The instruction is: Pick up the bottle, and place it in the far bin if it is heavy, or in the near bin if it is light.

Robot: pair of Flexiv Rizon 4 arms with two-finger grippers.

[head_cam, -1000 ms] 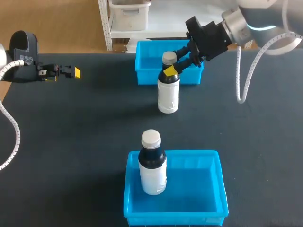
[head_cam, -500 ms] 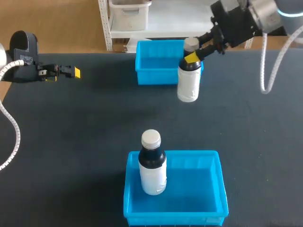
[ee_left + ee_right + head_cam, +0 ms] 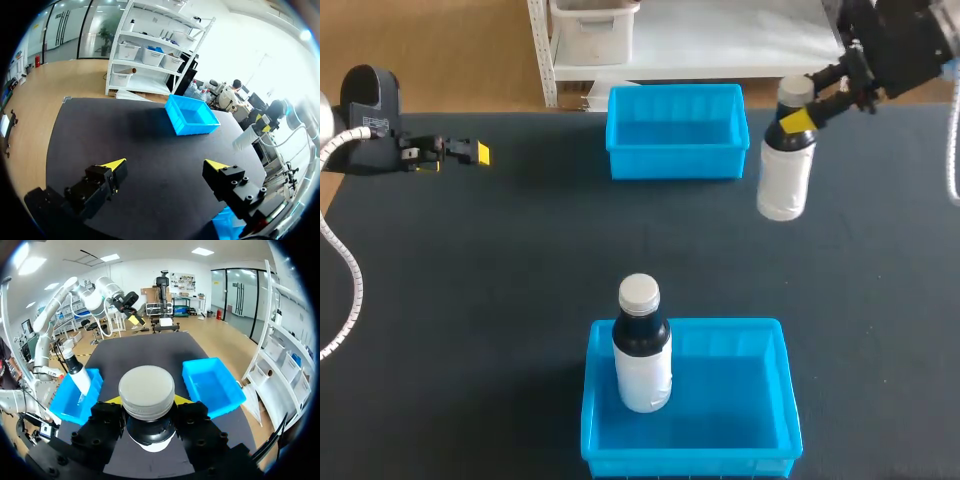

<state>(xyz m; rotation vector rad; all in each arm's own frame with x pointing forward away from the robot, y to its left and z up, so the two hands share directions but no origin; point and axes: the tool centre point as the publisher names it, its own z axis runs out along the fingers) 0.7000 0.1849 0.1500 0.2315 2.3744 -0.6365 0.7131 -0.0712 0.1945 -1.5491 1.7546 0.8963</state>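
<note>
bottle point(image 3: 785, 180) in right end effector point(image 3: 794, 116)

The far bin point(image 3: 675, 125) sits mid-way along the table's point(image 3: 500, 280) far edge, the near bin point(image 3: 730, 390) at its near edge with the other bottle point(image 3: 642, 355) standing in its left side. Right of the far bin, the held bottle point(image 3: 785, 175) hangs from the right gripper point(image 3: 798, 115). The left gripper point(image 3: 472, 152) lies near the far left corner.

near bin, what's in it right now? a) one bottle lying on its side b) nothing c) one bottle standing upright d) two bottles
C: a single bottle stands upright inside the near bin, cap up, while the other bottle is held in the air by the right gripper, outside both bins.
</note>
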